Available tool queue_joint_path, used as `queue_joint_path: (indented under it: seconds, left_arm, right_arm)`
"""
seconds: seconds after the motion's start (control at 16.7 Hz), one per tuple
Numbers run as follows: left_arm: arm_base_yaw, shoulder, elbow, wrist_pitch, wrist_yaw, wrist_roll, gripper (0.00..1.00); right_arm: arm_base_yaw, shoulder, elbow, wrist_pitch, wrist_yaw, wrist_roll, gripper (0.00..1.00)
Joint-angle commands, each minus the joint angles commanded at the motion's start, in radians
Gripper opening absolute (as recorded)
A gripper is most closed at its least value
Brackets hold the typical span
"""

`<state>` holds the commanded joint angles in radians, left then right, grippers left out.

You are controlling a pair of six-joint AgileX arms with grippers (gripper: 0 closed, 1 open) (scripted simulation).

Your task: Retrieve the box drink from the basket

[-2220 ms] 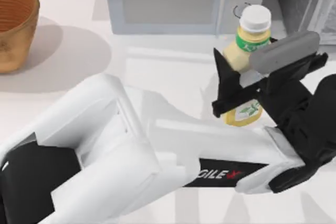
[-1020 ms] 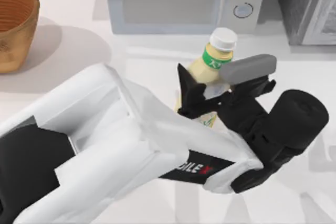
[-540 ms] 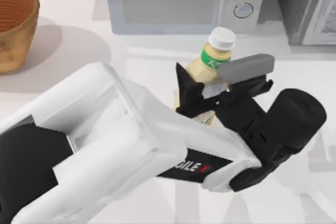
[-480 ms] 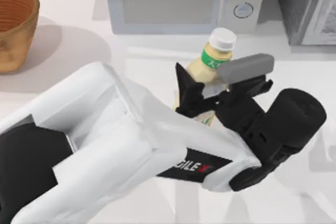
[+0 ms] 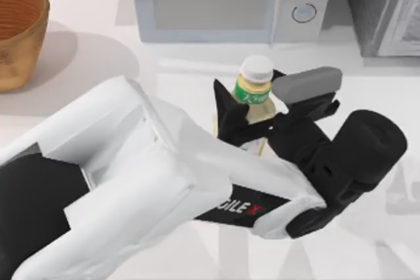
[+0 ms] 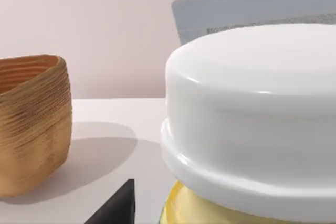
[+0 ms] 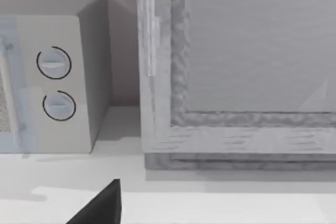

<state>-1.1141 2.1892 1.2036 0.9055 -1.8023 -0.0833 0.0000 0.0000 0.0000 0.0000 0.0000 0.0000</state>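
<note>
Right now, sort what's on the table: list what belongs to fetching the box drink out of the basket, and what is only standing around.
Belongs to the job:
- box drink, between the left gripper's open fingers, in front of the microwave
- basket, at the table's far left

Standing around:
- microwave
- grey cabinet at the far right

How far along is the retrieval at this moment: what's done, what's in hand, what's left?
Done: the box drink is out of the basket, which stands apart at the table's far left. In hand: the left gripper has opened around the drink's body in front of the microwave, with the drink about upright. Left: drawing the open gripper away from the drink.
</note>
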Motion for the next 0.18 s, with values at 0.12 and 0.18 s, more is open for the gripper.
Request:
queue_joint_path:
  seconds: [0.12, 0.18]
  left_arm:
    - [0.000, 0.000, 0.000, 0.000, 0.000, 0.000, 1.00]
    - [0.000, 0.000, 0.000, 0.000, 0.000, 0.000, 1.00]
  right_arm:
    - [0.000, 0.000, 0.000, 0.000, 0.000, 0.000, 1.00]
    - [0.000, 0.000, 0.000, 0.000, 0.000, 0.000, 1.00]
